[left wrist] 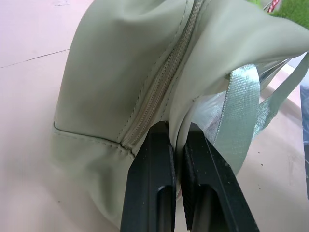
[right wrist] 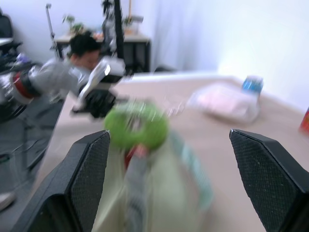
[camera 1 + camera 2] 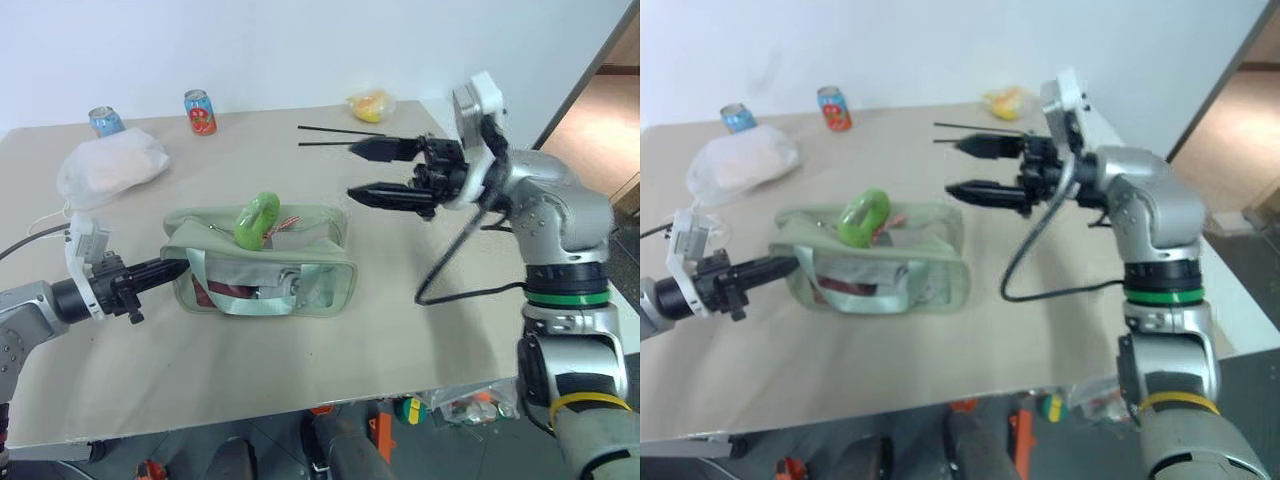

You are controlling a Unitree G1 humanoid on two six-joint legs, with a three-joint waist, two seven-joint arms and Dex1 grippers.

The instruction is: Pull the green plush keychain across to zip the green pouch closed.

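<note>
Green pouch [image 3: 300,262]: pale sage fabric w/ clear side panels, shiny mint strap, dark red item showing inside; green plush keychain [image 3: 257,219] on top of it is bright lime w/ red-and-white ribbon tag. Behind the pouch: white translucent bag [image 3: 110,166] w/ pinkish contents, blue can [image 3: 106,121], red-and-blue can [image 3: 201,112], yellow lump in clear wrap [image 3: 371,104], two thin black sticks [image 3: 345,136]. Table [image 3: 330,370] beige; both grippers' fingers black, left gripper [image 3: 168,269], right gripper [image 3: 368,171].

Beige table [image 3: 330,360] carries green pouch [image 3: 300,262], white bag [image 3: 110,167], two cans [image 3: 201,111]
</note>
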